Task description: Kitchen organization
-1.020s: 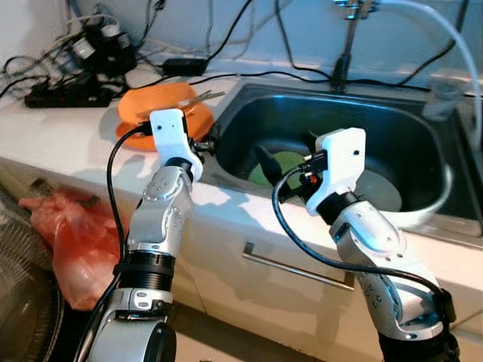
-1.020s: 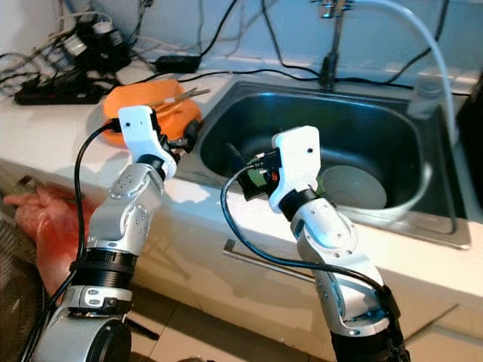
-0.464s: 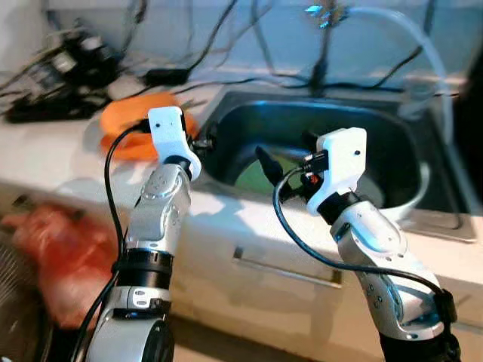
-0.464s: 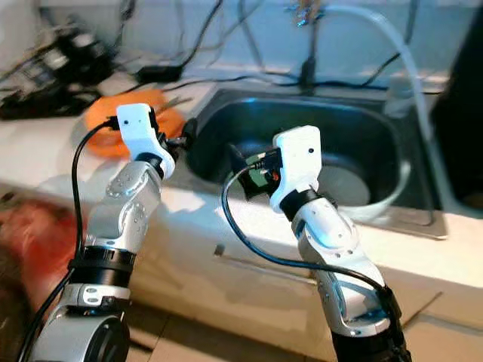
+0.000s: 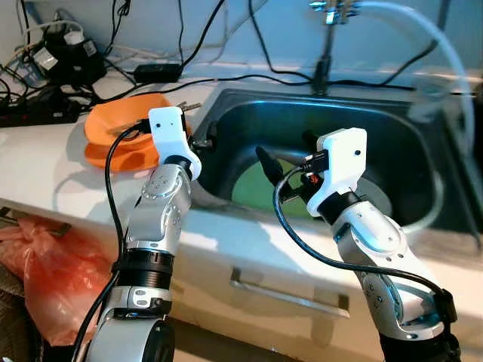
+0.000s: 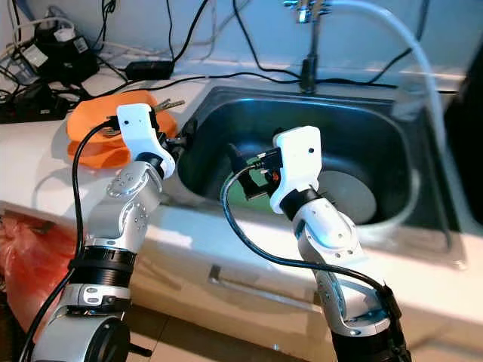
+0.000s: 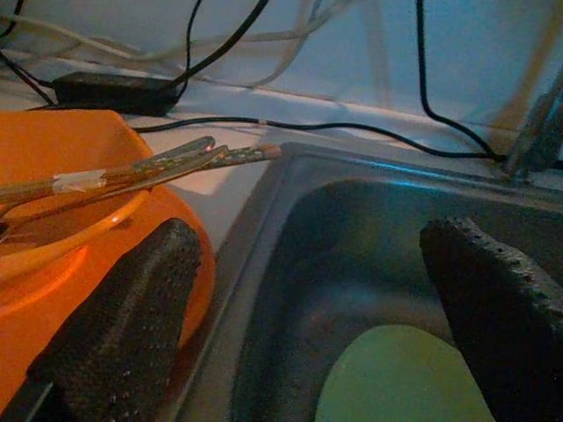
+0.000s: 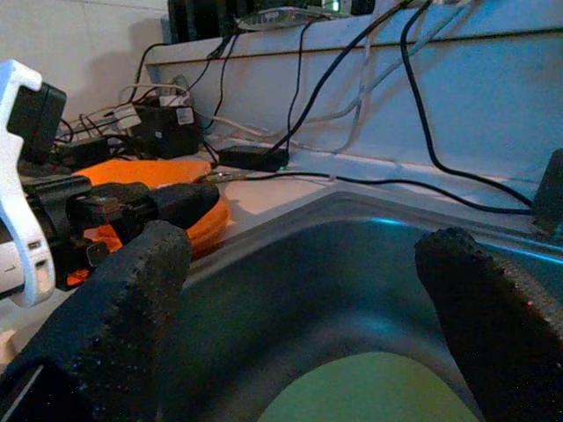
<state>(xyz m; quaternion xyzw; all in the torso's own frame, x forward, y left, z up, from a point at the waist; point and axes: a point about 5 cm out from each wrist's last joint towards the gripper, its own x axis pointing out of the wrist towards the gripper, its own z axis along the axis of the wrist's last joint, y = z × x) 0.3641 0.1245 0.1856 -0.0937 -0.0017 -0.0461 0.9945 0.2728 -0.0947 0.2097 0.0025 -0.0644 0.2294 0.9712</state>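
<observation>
both grippers hover wide apart, holding nothing, over the steel sink (image 5: 392,128).
beneath the right gripper (image 8: 299,299) lies a green plate (image 5: 260,185); beside the left gripper (image 7: 308,299) orange bowls (image 5: 121,136) hold chopsticks (image 7: 132,167) on the counter.
</observation>
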